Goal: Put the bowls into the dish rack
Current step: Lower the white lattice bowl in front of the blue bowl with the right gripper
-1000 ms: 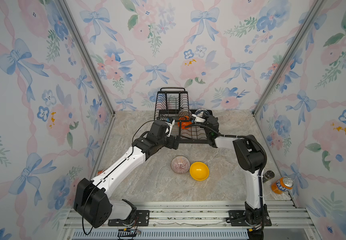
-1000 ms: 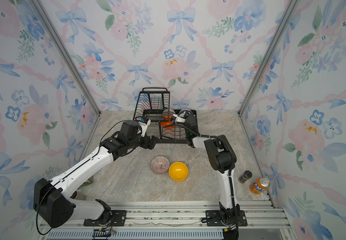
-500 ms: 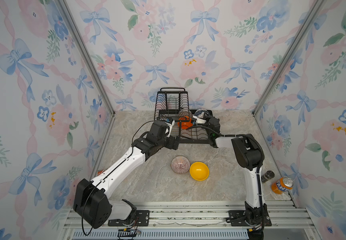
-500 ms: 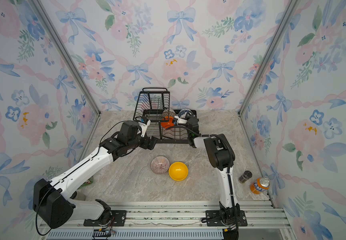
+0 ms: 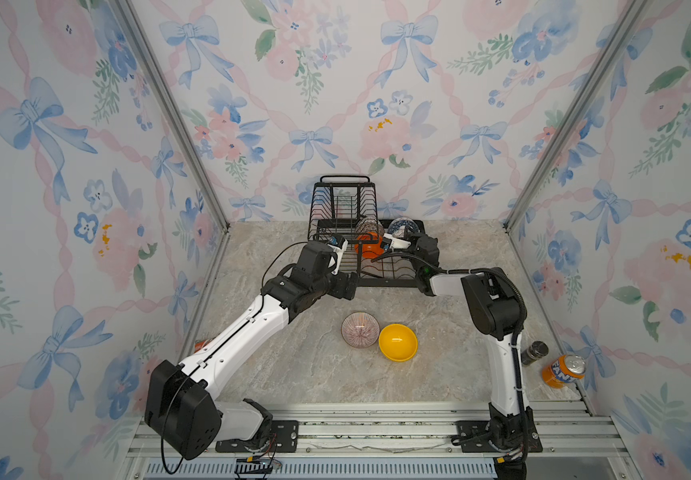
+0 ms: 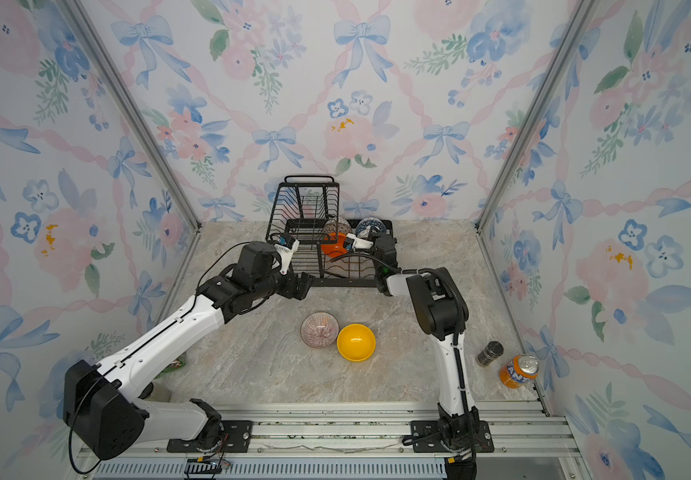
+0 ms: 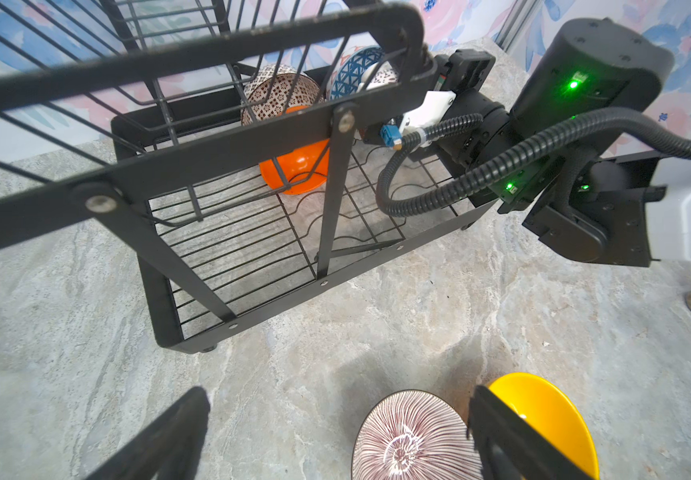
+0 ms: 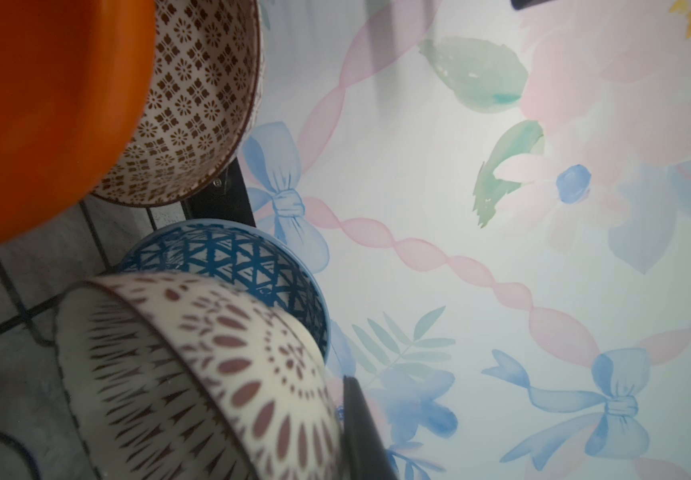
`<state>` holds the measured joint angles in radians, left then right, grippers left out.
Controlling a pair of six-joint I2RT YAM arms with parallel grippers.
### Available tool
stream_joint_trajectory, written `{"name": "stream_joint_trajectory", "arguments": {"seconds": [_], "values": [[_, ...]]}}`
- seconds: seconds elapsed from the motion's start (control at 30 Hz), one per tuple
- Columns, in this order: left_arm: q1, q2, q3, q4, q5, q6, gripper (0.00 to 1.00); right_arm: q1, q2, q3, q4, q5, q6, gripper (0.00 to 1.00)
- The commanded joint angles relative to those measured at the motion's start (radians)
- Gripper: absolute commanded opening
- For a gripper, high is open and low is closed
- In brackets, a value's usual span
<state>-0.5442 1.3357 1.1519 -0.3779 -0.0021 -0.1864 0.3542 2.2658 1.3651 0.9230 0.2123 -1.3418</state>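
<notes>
The left jaws stand released above the table by the dish rack's (image 5: 385, 284) front left corner. The striped bowl (image 7: 414, 440) sits mouth-up just toward the table's front edge from them, beside the yellow bowl (image 5: 397, 342); being round it has no long axis, and this arm is the nearer. The right jaws, inside the rack at the table's back edge, seem clenched on the white maroon-petalled bowl's (image 8: 194, 374) rim, and the only legible writing is "FAN" on the soda can (image 5: 564, 370) by the right edge.
</notes>
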Motion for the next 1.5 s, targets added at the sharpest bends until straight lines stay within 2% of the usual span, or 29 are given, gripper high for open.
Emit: {"name": "stream_joint_trajectory", "arguments": {"seconds": [0.0, 1.47], "values": [[0.007, -0.020, -0.016, -0.022, 0.007, 0.002, 0.98, -0.006, 0.006, 0.027, 0.048, -0.019, 0.028, 0.00], [0.016, -0.042, -0.053, -0.022, 0.008, -0.002, 0.98, -0.013, -0.070, -0.041, -0.140, -0.118, 0.142, 0.00]]}}
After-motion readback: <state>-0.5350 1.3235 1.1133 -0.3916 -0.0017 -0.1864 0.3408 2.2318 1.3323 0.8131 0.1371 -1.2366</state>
